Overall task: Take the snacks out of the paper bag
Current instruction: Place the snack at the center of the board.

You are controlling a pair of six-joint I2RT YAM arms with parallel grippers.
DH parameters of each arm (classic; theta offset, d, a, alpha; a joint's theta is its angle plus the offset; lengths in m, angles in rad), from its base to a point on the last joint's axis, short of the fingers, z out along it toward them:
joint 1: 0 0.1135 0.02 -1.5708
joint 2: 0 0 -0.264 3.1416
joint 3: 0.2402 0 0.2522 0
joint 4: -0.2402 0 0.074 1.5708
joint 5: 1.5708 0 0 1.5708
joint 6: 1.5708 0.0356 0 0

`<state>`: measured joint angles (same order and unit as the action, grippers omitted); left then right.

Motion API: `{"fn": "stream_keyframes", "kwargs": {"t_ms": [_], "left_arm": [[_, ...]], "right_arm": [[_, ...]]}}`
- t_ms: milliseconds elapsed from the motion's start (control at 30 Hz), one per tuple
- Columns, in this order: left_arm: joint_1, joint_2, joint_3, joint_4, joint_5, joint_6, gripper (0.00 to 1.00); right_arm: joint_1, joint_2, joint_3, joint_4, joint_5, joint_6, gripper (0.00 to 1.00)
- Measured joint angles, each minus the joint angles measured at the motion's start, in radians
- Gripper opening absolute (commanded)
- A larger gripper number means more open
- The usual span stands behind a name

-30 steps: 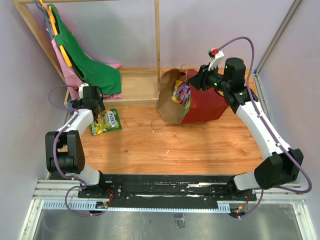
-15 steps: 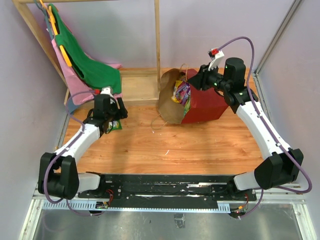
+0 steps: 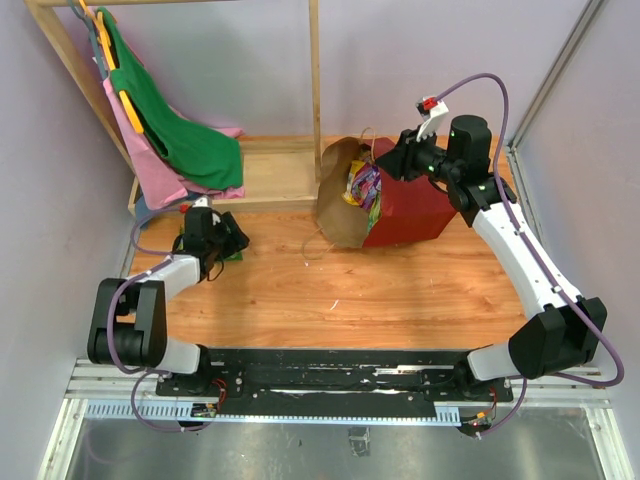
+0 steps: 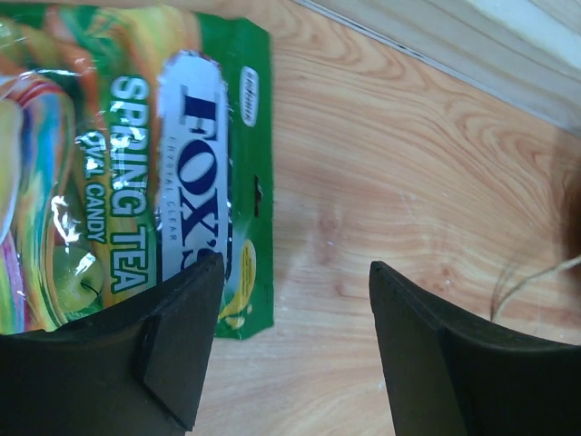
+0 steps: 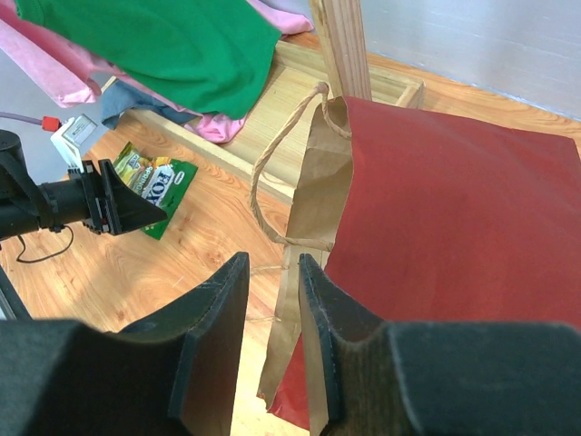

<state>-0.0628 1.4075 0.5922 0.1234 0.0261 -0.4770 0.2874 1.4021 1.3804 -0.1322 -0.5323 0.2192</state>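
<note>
The dark red paper bag (image 3: 412,212) lies on its side, its brown kraft mouth (image 3: 338,195) facing left. Several glossy snacks (image 3: 363,185) show inside the mouth. My right gripper (image 3: 392,160) is at the bag's upper rim. In the right wrist view the kraft edge (image 5: 313,272) runs between the narrowly spaced jaws of my right gripper (image 5: 272,261), against the right finger. A green Fox's candy packet (image 4: 136,182) lies flat on the wood floor. My left gripper (image 4: 295,265) hovers open just right of it, over bare wood, with its left finger over the packet's corner.
A wooden rack stands at the back left, with a green cloth (image 3: 190,140) and a pink cloth (image 3: 150,165) on hangers. Its post (image 3: 316,90) and low base (image 3: 270,175) are next to the bag's mouth. A tan loop handle (image 5: 272,163) hangs off the bag.
My left gripper has moved right from the packet's left side to its right edge, now covering most of it from above, and its jaws have narrowed. The right arm and the bag are still.
</note>
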Motion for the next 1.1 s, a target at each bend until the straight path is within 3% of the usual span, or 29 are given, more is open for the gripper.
{"fn": "stream_keyframes", "kwargs": {"t_ms": [533,1100], "left_arm": [[0.190,0.069,-0.048,0.148,0.126,-0.041,0.72],[0.276,0.045,-0.030,0.085,0.086,-0.035,0.78]], "right_arm": [[0.000,0.000,0.000,0.000,0.000,0.000,0.30],[0.000,0.000,0.000,0.000,0.000,0.000,0.30]]}}
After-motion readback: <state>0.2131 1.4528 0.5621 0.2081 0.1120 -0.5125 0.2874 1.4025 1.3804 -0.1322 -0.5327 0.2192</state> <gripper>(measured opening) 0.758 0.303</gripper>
